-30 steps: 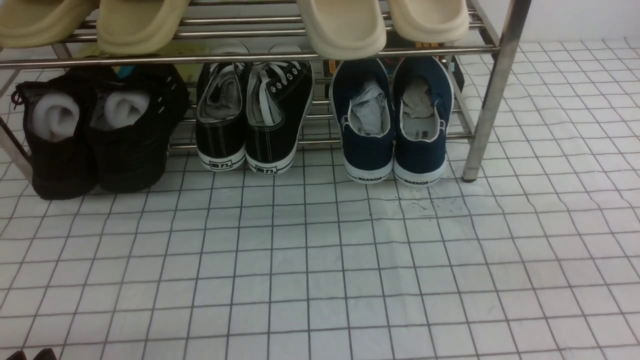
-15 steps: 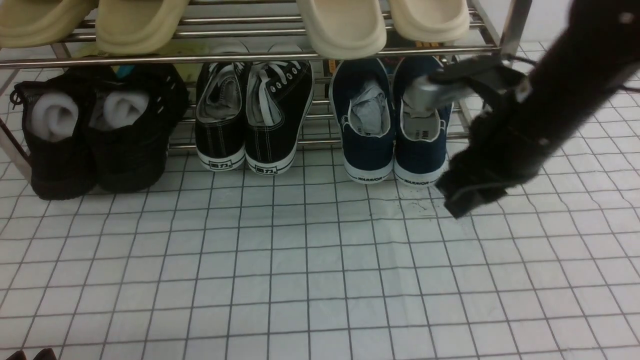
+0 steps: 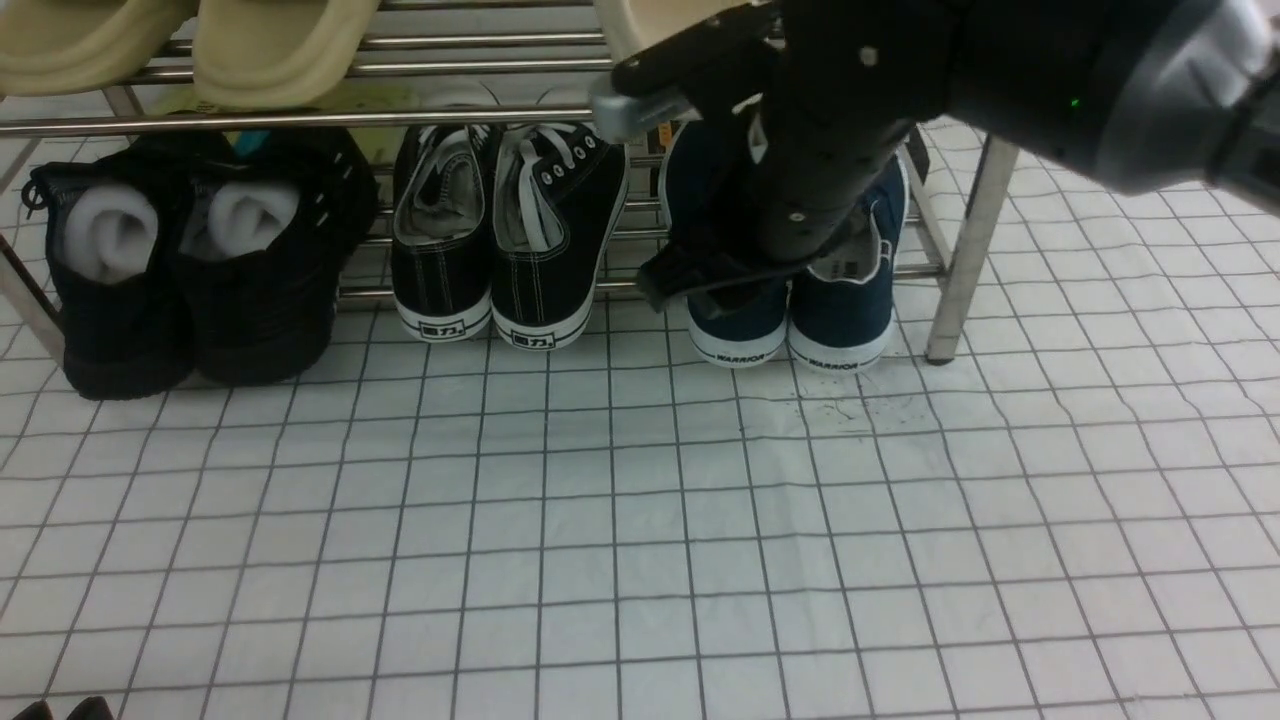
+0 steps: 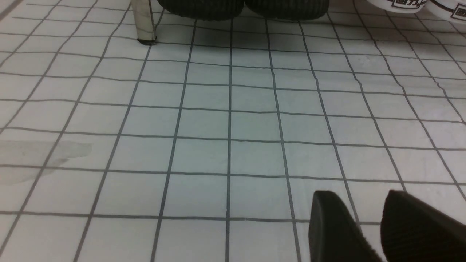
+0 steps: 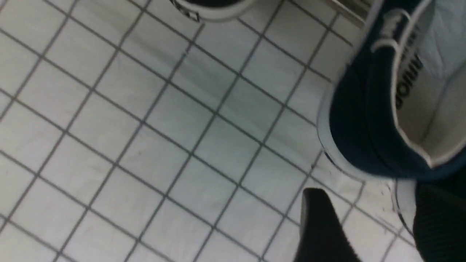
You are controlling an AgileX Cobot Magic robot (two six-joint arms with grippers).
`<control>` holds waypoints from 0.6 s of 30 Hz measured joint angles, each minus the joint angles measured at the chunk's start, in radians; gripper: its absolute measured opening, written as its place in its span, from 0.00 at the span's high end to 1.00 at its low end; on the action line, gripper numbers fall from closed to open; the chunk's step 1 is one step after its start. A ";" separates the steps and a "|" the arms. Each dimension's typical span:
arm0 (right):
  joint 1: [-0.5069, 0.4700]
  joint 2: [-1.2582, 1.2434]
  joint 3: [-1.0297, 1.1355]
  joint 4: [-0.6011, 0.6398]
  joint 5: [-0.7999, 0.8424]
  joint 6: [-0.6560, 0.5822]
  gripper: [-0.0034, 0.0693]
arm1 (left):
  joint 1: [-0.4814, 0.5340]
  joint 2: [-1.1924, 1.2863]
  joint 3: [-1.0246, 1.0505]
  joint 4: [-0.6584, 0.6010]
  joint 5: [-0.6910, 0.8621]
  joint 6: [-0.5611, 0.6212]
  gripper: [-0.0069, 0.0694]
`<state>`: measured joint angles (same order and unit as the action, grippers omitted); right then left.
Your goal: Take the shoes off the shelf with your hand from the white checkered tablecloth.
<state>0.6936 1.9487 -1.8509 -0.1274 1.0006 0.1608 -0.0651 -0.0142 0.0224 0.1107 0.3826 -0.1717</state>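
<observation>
The navy slip-on shoes (image 3: 840, 325) stand side by side, heels toward me, on the lowest tier of the steel shelf (image 3: 300, 118) at its right end. "WARRIOR" shows on their white soles. My large black right arm reaches in from the upper right and covers their openings. My right gripper (image 3: 700, 280) hangs open just above the left shoe's heel. In the right wrist view the right gripper (image 5: 378, 214) is open and empty over the checkered tablecloth (image 5: 164, 145), with a navy heel (image 5: 364, 127) beside it. My left gripper (image 4: 367, 214) is open and empty, low over the tablecloth (image 4: 218, 120).
Black lace-up sneakers (image 3: 510, 230) and all-black shoes with white foam (image 3: 190, 260) share the lowest tier to the left. Beige slippers (image 3: 270, 45) lie on the tier above. A square rack leg (image 3: 965, 250) stands right of the navy shoes, another shows in the left wrist view (image 4: 143, 22).
My right arm has swung in from the right and moved left, from beside the right navy shoe to over both shoes. The shoes and my left gripper have not moved.
</observation>
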 joint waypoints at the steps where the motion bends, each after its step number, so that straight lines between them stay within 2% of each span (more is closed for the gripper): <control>1: 0.000 0.010 0.000 -0.013 -0.036 0.013 0.40 | 0.000 0.000 0.000 0.000 0.000 0.000 0.59; 6: 0.000 0.068 0.000 -0.112 -0.149 0.081 0.33 | 0.000 0.000 0.000 0.000 0.000 0.000 0.59; 12: 0.000 0.126 0.000 -0.185 -0.179 0.096 0.33 | 0.000 0.000 0.000 0.000 0.000 0.000 0.59; 14: 0.000 0.145 0.000 -0.198 -0.181 0.096 0.36 | 0.000 0.000 0.000 0.000 0.000 0.000 0.59; 16: 0.000 0.159 0.000 -0.206 -0.184 0.097 0.43 | 0.000 0.000 0.000 0.000 0.000 0.000 0.59; 17: 0.000 0.163 0.000 -0.212 -0.184 0.097 0.50 | 0.000 0.000 0.000 0.000 0.000 0.000 0.59; 18: 0.000 0.163 0.000 -0.212 -0.184 0.097 0.52 | 0.000 0.000 0.000 0.000 0.000 0.000 0.59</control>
<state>0.6936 2.1122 -1.8513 -0.3398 0.8162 0.2575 -0.0651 -0.0142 0.0224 0.1107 0.3826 -0.1717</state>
